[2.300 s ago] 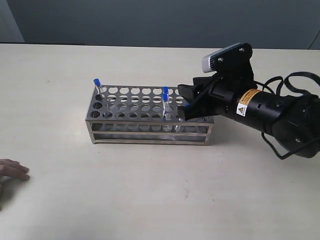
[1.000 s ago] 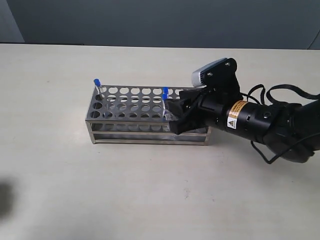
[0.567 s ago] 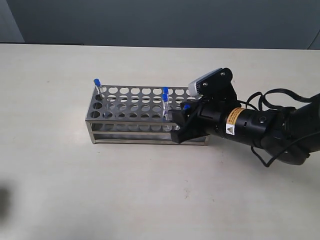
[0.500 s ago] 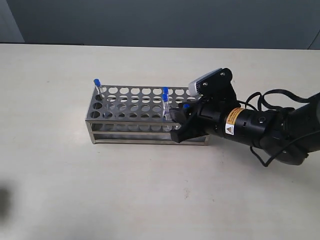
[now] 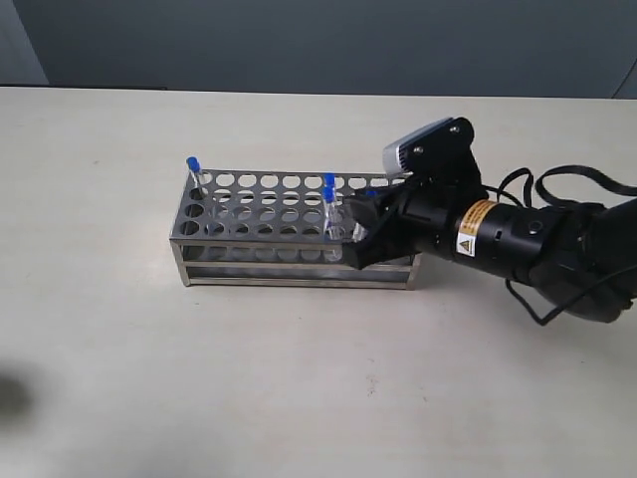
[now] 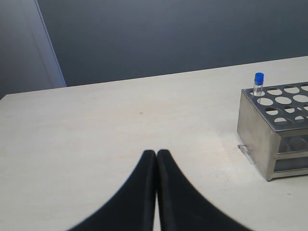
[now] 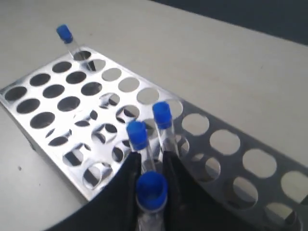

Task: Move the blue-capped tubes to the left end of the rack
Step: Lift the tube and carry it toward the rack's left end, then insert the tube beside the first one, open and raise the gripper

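Blue-capped tube (image 7: 151,191) is clamped in the right gripper (image 7: 150,162), over the rack (image 5: 279,265) (toward its right end). Two more tubes (image 7: 138,134) stand just beyond.

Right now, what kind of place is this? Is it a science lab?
Probably a lab or robot test bench: a metal rack holds blue-capped tubes, and a robot arm reaches over it on a plain table.
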You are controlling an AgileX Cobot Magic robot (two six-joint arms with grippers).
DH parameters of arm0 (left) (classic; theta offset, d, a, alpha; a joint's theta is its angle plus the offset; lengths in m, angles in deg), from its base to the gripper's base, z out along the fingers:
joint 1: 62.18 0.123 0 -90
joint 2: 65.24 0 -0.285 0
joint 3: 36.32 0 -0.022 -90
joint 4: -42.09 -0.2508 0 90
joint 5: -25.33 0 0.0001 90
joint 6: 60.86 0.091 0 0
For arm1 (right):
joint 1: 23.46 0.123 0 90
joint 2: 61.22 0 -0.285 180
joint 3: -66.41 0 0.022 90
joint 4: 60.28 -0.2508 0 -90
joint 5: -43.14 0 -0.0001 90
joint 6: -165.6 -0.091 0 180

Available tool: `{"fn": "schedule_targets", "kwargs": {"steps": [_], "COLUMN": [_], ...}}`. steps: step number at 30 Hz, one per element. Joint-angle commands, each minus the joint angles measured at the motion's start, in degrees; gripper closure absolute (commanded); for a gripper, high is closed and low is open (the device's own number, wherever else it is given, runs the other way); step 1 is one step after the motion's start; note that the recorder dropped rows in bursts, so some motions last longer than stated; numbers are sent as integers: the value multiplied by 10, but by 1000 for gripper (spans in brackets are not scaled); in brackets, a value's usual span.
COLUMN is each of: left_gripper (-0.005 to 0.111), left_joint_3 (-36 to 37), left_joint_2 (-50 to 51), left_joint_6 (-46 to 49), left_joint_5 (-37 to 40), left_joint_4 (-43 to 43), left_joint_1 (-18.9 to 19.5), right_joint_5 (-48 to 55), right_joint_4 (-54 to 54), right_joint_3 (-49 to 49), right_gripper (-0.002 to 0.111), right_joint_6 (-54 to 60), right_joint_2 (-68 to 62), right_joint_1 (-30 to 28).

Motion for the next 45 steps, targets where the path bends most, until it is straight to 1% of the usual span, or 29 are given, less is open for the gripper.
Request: {"fn": "schedule_targets", "kwargs": {"steps": [1, 4, 8, 12, 18, 24, 28, 40, 45], "left_gripper": [106, 106, 106, 106, 106, 106, 106, 106, 106], "left_joint_3": [-3, -3, -3, -3, -3, -3, -3, -3, -3], "left_joint_2": [2, 2, 2, 2, 2, 2, 2, 2, 2], "left_joint_6": [0, 0, 0, 0, 0, 0, 0, 0, 0], "left_joint_5": [-5, -5, -5, -5, -5, -5, -5, -5, -5], "left_joint_4": [3, 3, 3, 3, 3, 3, 3, 3, 3], "left_joint_1": [-2, -2, -2, -2, -2, -2, -2, -2, -2], "right_joint_5": [-19, -12, 14, 76, 81, 96, 138, 146, 175], "right_joint_4": [7, 26, 73, 81, 83, 109, 109, 109, 110], "right_joint_3": [-1, -14, -66, -133, -225, -300, -343, -408, -428], "right_gripper": [109, 109, 109, 109, 109, 109, 109, 109, 109], "right_joint_6": [-2, -2, -33, -33, -33, -33, -33, -24, -24], "right_joint_2": [55, 79, 83, 70, 12, -69, -113, -184, -202], "right_joint_1": [-1, -1, 6, 45, 106, 144, 152, 152, 152]}}
